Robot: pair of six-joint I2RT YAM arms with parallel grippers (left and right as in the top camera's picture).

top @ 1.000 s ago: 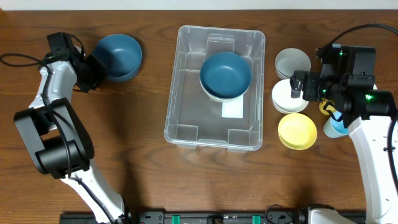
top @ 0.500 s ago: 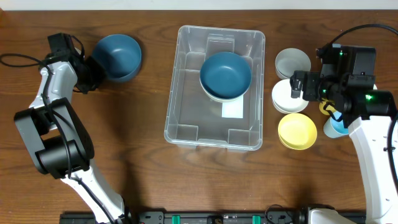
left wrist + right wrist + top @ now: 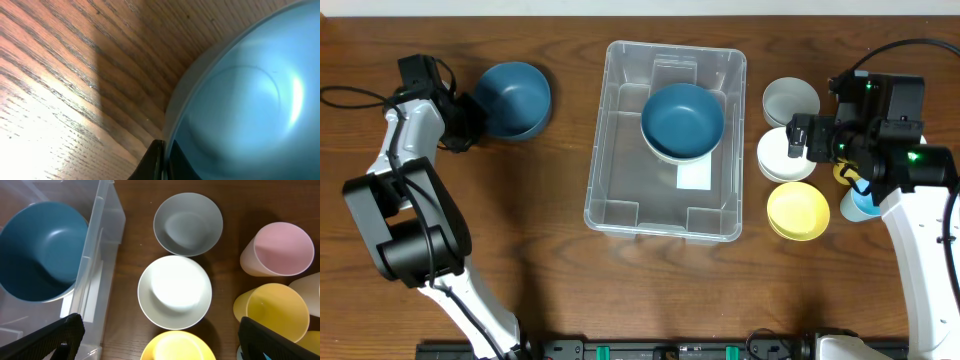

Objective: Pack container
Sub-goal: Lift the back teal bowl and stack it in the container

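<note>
- The container point(image 3: 620, 185), a big clear bin, sits in the middle of the wooden surface point(image 3: 540, 250), long sides running near to far, with a white label point(image 3: 695, 176) on its base.
- Inside it, toward the far right, a packed blue bowl point(image 3: 682, 120) rests open side up on a paler bowl of which only the rim shows.
- To the left of the container, at the far side, lies a loose blue bowl point(image 3: 515, 97). The left hand point(image 3: 472, 118) is closed tight on its left rim, and the left wrist view shows a dark fingertip point(image 3: 156, 159) pressed against that rim.
- Just right of the container runs a far-to-near row: a grey bowl point(image 3: 790, 100), a white bowl point(image 3: 782, 155) and a yellow bowl point(image 3: 797, 210).
- The right hand point(image 3: 798, 138) hangs above that row with its jaws spread wide, gripping nothing.
- Farther right stand a pink cup point(image 3: 277, 250) and a yellow cup point(image 3: 275, 312).
</note>
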